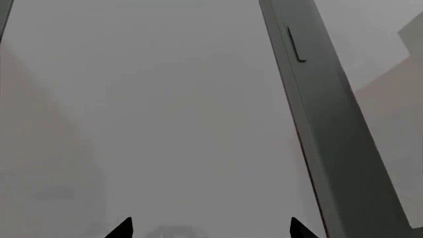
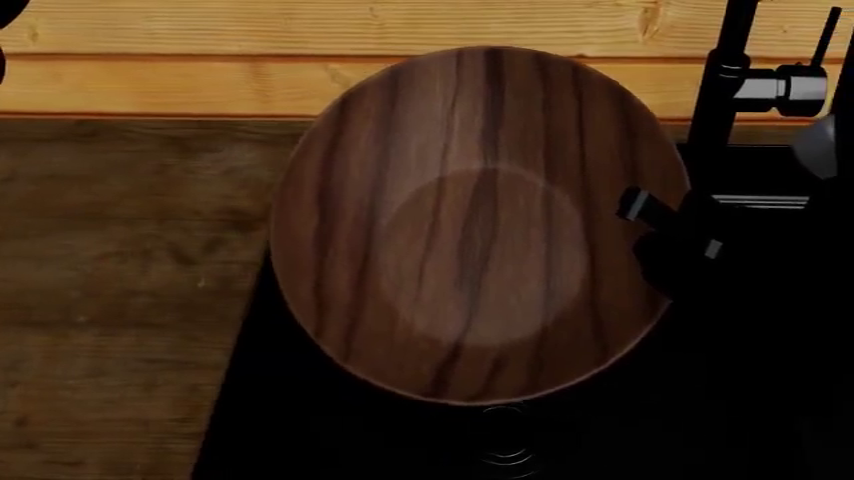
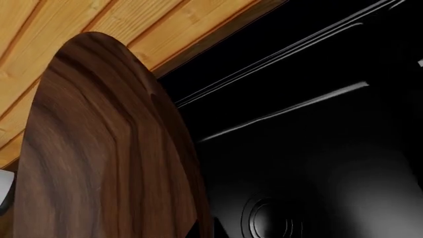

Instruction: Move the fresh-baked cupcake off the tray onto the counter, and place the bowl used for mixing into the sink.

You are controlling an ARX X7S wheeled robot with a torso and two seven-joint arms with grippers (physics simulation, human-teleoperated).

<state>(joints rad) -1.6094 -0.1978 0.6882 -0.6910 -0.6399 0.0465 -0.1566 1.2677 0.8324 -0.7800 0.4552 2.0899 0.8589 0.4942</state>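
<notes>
Above the sink [image 2: 334,440], bowl [image 2: 474,225] tilted, hollow facing up, right fingers [image 2: 667,225] clamped on rim, left fingers [image 1: 126,229] apart.

Along the far side we see a wall of yellowish pine boards [image 2: 267,40], laid horizontally with a darker seam between planks. In the left wrist view we make out hazy grey surfaces and a tall grey panel [image 1: 324,124] bearing a slim handle [image 1: 295,44]. Light is soft and even.
</notes>
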